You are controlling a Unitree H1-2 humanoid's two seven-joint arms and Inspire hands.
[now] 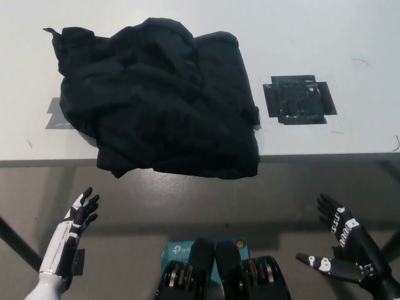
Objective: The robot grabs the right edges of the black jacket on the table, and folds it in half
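The black jacket [156, 100] lies crumpled in a folded heap on the white table [325, 37], its near hem hanging slightly over the front edge. My white left hand [78, 215] hangs below the table edge at the lower left, fingers spread and holding nothing. My black right hand [340, 244] is low at the bottom right, below the table edge, fingers apart and empty. Both hands are well clear of the jacket.
A black tape square [299, 100] is stuck on the table right of the jacket. Grey tape [55, 115] shows at the jacket's left side. A teal box [178, 250] sits on the floor below the table's front edge [325, 157].
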